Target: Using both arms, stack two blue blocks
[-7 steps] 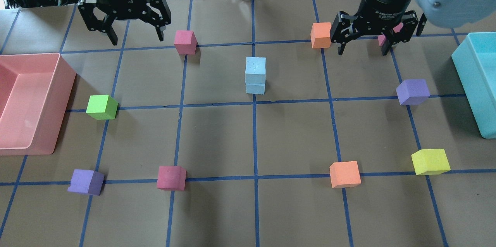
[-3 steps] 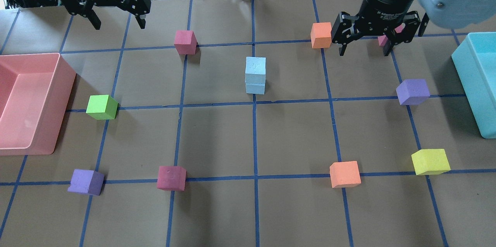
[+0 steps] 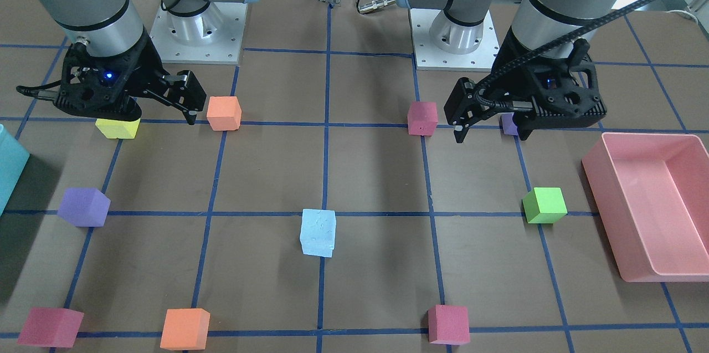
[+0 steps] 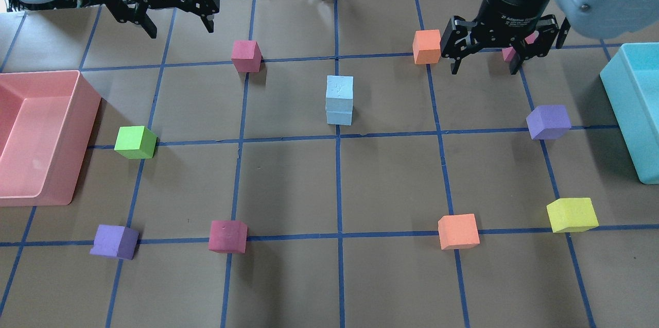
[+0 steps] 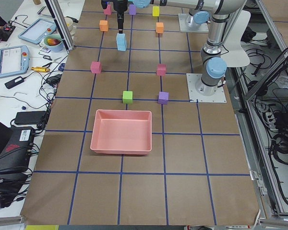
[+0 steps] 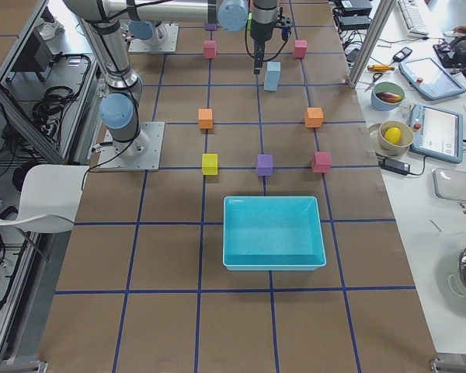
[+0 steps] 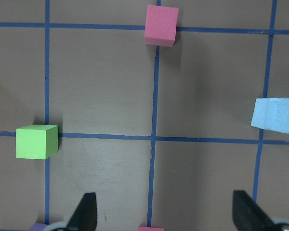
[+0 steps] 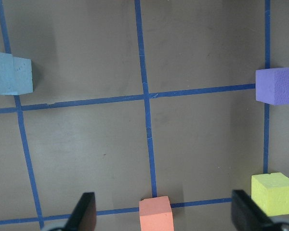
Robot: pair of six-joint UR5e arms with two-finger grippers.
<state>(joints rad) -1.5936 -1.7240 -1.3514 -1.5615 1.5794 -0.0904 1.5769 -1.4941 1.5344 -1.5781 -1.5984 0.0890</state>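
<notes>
Two pale blue blocks stand stacked at the table's middle: the upper one (image 4: 339,90) sits on the lower one (image 4: 339,117). The stack also shows in the front view (image 3: 318,232) and at the edges of the left wrist view (image 7: 277,115) and the right wrist view (image 8: 9,73). My left gripper (image 4: 180,27) is open and empty, high near the far left edge, well apart from the stack. My right gripper (image 4: 484,67) is open and empty at the far right, beside an orange cube (image 4: 426,46).
A pink bin (image 4: 82,111) sits at the left edge and a teal bin (image 4: 618,106) at the right. Scattered cubes: pink (image 4: 246,55), green (image 4: 135,141), purple (image 4: 548,122), yellow (image 4: 571,214), orange (image 4: 458,231), crimson (image 4: 227,236), purple (image 4: 114,241).
My left gripper has moved back toward the far edge, swinging left and then back right, still open. My right gripper has barely moved. The blue stack has not moved.
</notes>
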